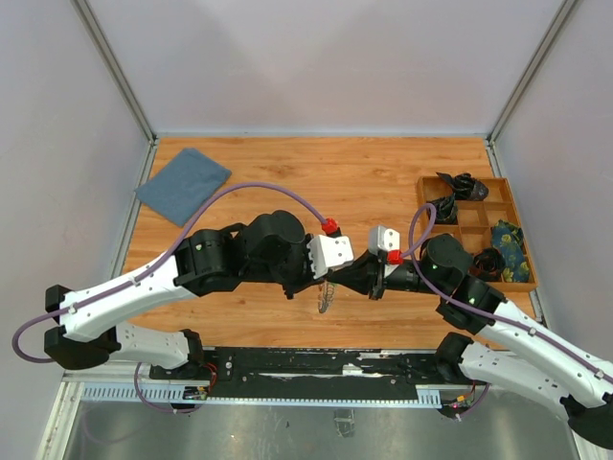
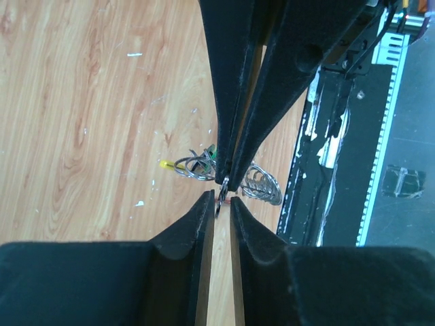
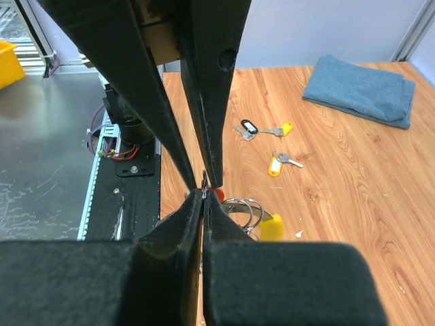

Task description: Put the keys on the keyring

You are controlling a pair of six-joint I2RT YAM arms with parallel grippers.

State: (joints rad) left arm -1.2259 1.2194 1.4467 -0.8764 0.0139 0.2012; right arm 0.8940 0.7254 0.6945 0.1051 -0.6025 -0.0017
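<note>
Both tools met tip to tip over the near part of the table point(image 3: 353, 190). The right tool point(image 3: 204, 197) was pinched together on a thin metal bit with red beside it; we took it for part of the keyring. The left tool point(image 2: 219, 200) stood slightly parted around the same spot, apparently not gripping. The keyring point(image 2: 262, 187), with its silver fringe, hung just below the tips. The keys point(image 3: 275, 164) lay well apart.

Risks, as we judged them: only one narrow pinch carried the keyring. A nudge from the crowded left fingertips could twist it out and drop it.
</note>
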